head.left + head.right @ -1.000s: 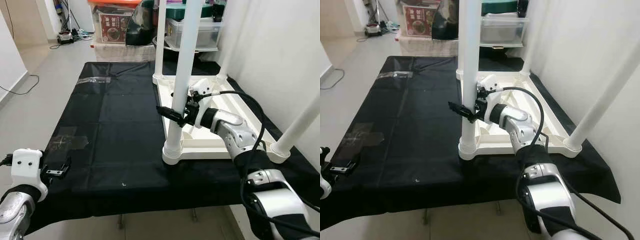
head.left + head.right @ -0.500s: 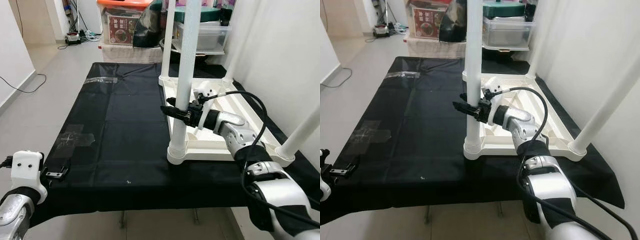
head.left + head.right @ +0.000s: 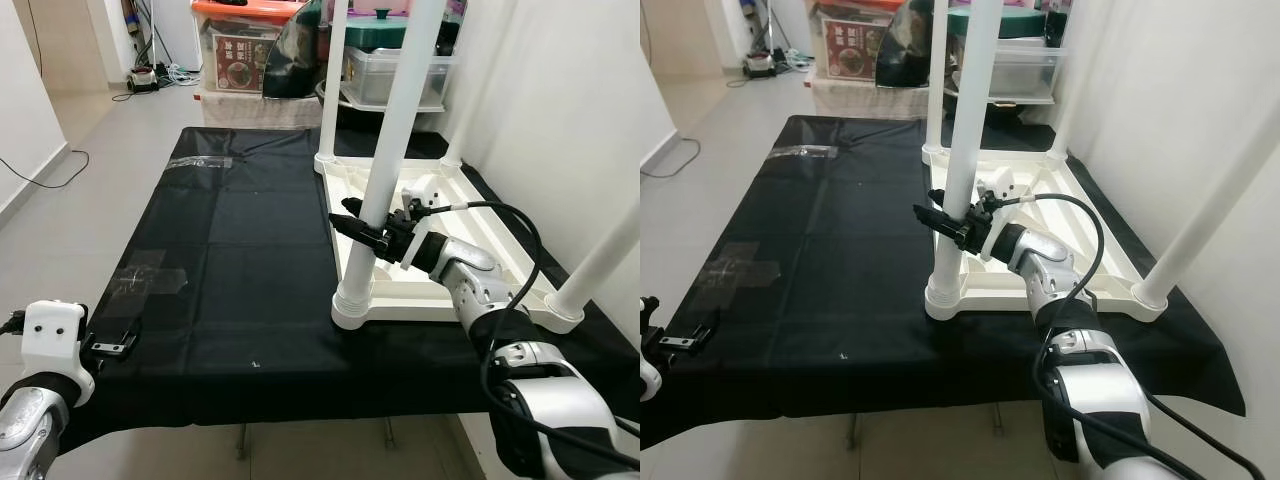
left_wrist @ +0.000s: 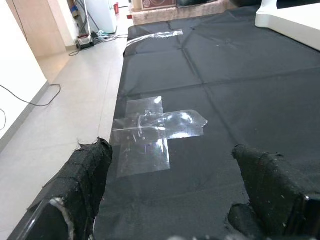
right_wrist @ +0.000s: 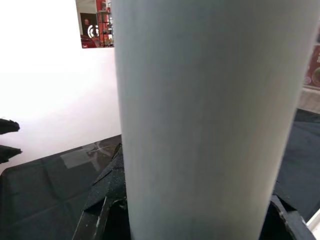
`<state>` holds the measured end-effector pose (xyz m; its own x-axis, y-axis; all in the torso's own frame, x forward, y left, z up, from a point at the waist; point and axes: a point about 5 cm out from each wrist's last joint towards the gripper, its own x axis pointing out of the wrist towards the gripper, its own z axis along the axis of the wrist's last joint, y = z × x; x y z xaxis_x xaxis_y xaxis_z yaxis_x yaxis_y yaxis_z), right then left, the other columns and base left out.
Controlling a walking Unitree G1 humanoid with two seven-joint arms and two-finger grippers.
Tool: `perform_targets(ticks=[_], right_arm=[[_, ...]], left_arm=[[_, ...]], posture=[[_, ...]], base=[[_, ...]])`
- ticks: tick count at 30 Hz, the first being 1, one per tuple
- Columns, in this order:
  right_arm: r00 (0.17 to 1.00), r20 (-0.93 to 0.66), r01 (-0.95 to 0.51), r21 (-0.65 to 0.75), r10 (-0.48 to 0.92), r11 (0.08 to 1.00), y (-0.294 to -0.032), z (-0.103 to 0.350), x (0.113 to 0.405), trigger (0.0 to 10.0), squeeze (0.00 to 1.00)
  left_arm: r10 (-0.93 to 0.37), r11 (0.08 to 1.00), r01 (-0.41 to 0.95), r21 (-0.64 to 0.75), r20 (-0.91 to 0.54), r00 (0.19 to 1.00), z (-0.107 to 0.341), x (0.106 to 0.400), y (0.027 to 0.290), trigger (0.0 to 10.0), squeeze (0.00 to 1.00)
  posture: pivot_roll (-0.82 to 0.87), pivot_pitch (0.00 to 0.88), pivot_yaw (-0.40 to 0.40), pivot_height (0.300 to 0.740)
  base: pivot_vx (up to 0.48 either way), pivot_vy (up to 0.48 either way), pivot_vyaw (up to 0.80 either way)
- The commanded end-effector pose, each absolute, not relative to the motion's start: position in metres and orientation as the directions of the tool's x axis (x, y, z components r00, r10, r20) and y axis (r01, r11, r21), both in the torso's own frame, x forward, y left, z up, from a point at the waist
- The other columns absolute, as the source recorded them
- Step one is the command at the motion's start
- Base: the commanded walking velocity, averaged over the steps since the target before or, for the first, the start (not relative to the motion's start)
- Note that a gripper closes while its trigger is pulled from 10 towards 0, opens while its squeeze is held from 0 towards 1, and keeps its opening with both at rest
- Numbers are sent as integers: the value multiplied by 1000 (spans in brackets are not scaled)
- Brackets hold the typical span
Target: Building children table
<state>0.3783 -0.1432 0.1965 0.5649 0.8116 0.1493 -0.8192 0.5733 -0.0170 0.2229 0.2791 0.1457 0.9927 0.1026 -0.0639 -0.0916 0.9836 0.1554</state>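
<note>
Left eye view: upturned white tabletop (image 3: 470, 215) lies on black cloth (image 3: 230, 260); four legs look fitted, near leg (image 3: 385, 150) leans. We clamp right gripper (image 3: 372, 232) around it; seating likely remains. Left gripper (image 4: 175, 195) idle, fingers apart

Bright even indoor light, sharp views; white wall (image 5: 55, 90) overexposed.

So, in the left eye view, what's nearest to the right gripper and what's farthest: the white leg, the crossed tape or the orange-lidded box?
1. White leg: clamped in the right gripper.
2. Crossed tape: on the cloth, toward the robot's left.
3. Orange-lidded box: on a beige-covered stand beyond the cloth.
</note>
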Motion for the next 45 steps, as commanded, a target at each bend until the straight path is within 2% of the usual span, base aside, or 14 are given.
perform_targets(ticks=[1, 8, 10, 14, 18, 28, 29, 31, 32, 34, 35, 40, 41, 45], right_arm=[[578, 115, -815, 40, 808, 578, -146, 176, 373, 0, 0], [697, 79, -716, 16, 713, 698, -130, 160, 370, 0, 0], [845, 44, -534, 65, 533, 843, -125, 152, 372, 0, 0], [968, -34, -247, 84, 250, 965, -133, 143, 374, 0, 0], [996, -88, -23, 83, 30, 996, -132, 139, 367, 0, 0], [997, -49, 58, 73, -54, 996, -116, 154, 353, 0, 0], [998, -49, 43, 70, -40, 997, -113, 157, 352, 8706, 0], [999, -43, 18, 77, -15, 997, -111, 159, 352, 10000, 0], [999, -36, 19, 85, -16, 996, -111, 163, 353, 10000, 271], [999, -36, 19, 85, -16, 996, -111, 163, 353, 10000, 271], [1000, -13, 13, 95, -11, 995, -113, 169, 354, 10000, 1000], [999, 33, -1, 85, -2, 996, -113, 188, 356, 10000, 1000], [998, 64, -30, 115, 22, 993, -113, 199, 357, 10000, 0], [981, 115, -174, 173, 156, 969, -113, 221, 355, 10000, 0]], left_arm=[[100, 981, -85, 176, -75, 992, 144, 224, 281, 10000, 0], [105, 980, -90, 178, -74, 992, 144, 223, 282, 10000, 0], [109, 979, -95, 178, -73, 991, 144, 221, 283, 10000, 0], [112, 979, -97, 180, -73, 991, 144, 221, 283, 10000, 0], [115, 978, -101, 180, -72, 991, 144, 221, 283, 10000, 0], [135, 977, -121, 174, -66, 989, 144, 223, 282, 10000, 0], [141, 977, -128, 171, -65, 988, 143, 224, 282, 10000, 0], [145, 977, -132, 170, -64, 987, 143, 225, 282, 10000, 0], [147, 976, -134, 170, -63, 987, 143, 225, 283, 10000, 0], [147, 976, -134, 170, -63, 987, 143, 225, 283, 10000, 0], [148, 976, -135, 169, -63, 987, 143, 225, 284, 10000, 0], [147, 976, -135, 170, -64, 987, 144, 225, 287, 10000, 0], [146, 976, -133, 172, -65, 987, 144, 226, 288, 10000, 0], [140, 976, -127, 175, -67, 988, 145, 226, 289, 10000, 0]], posture=[[98, 0, -69, 740], [104, 0, -79, 740], [106, 0, -80, 740], [107, 0, -81, 740], [109, 0, -73, 740], [98, 0, -64, 740], [95, 0, -64, 740], [92, 0, -63, 740], [88, 0, -62, 740], [88, 0, -62, 740], [86, 0, -61, 740], [79, 0, -56, 740], [75, 0, -52, 740], [68, 0, -50, 740]], base=[[0, 0, 0], [0, 0, 0], [0, 0, 0], [0, 0, 0], [0, 0, 0], [0, 0, 0], [0, 0, 0], [0, 0, 0], [0, 0, 0], [0, 0, 0], [0, 0, 0], [0, 0, 0], [0, 0, 0], [0, 0, 0]])
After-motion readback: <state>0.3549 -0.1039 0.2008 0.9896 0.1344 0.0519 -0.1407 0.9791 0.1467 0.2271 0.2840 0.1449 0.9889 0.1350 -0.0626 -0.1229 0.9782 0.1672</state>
